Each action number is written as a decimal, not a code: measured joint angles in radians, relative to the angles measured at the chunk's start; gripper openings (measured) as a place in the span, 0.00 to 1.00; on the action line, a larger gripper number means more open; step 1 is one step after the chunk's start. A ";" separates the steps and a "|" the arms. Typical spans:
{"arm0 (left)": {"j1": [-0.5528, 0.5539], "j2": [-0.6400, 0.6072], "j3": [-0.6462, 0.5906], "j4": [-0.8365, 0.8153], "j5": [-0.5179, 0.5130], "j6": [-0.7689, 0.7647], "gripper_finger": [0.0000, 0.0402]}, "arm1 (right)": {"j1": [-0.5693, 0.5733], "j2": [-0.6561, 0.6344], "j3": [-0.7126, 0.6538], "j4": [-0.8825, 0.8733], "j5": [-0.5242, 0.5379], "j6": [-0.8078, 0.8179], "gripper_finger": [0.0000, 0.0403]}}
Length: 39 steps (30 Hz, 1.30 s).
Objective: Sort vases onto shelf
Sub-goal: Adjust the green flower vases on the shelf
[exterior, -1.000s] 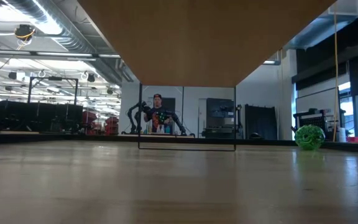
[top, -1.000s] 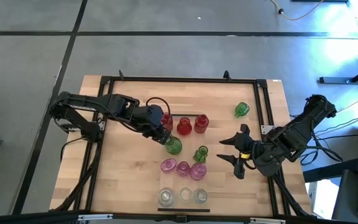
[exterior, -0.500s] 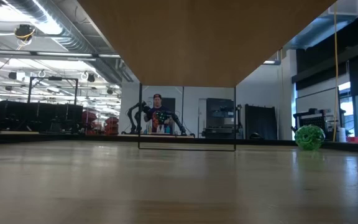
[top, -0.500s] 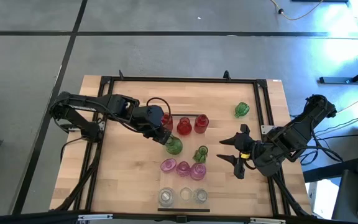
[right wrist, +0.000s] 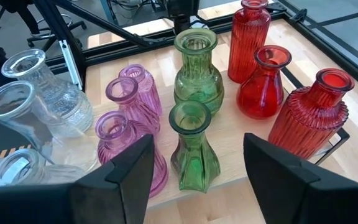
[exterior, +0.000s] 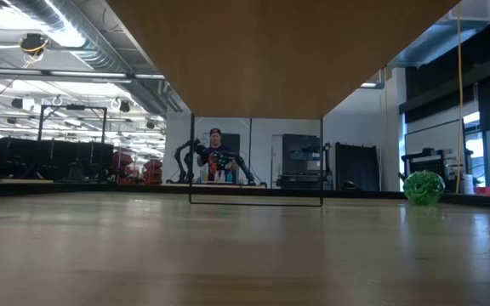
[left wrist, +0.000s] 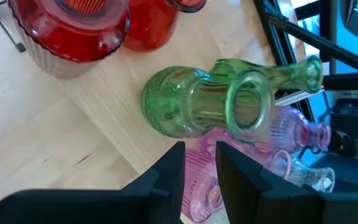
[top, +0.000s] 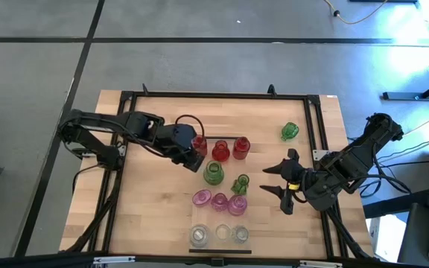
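Standing upright on the pale wood shelf, the round-bellied green glass vase is sitting just beyond the left claw, released; the right claw is gaping empty.

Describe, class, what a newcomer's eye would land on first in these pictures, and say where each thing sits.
First, the coloured glass vases grouped mid-table on the pale shelf: red vases at the back, then green, pink vases and clear vases nearest the front. The left gripper sits by the round green vase, while the right gripper waits open to the right. One stray green vase sits apart at the far right.
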 joint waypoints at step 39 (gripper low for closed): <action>-0.224 -0.197 0.000 -0.250 -0.423 0.004 0.21 | -0.211 0.084 -0.216 0.332 -0.324 -0.104 0.56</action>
